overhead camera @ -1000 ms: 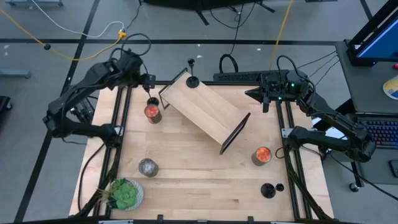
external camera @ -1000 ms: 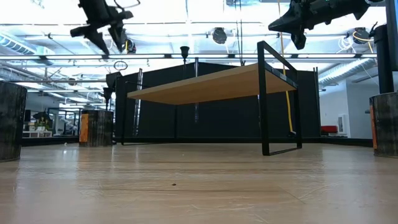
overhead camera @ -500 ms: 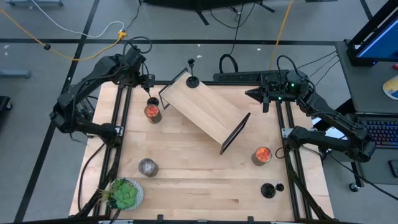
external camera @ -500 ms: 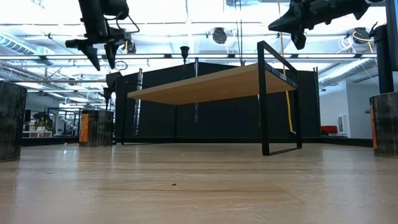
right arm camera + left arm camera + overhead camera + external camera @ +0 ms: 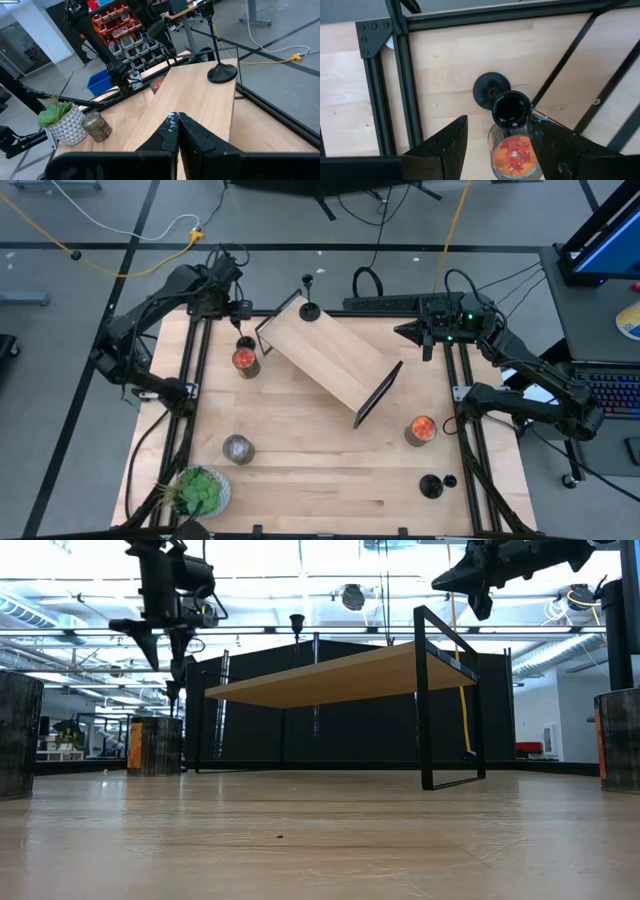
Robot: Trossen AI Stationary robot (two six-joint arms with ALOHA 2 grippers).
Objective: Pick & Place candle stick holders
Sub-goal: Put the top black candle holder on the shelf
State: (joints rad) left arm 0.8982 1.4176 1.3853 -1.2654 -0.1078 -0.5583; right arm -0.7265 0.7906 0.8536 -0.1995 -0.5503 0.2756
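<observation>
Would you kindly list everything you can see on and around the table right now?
table: one, light wood, black frame rails.
shelf: one, light wood with black end frames, table centre, set at an angle.
candle stick holders: three, matte black; one on the shelf's far corner, one far left, one near right.
jars: three; orange-topped at far left and right, grey at near left.
plant: one, green, pale pot, near-left corner.
left gripper: open, above the far-left holder.
right gripper: shut, raised at the far right.
</observation>
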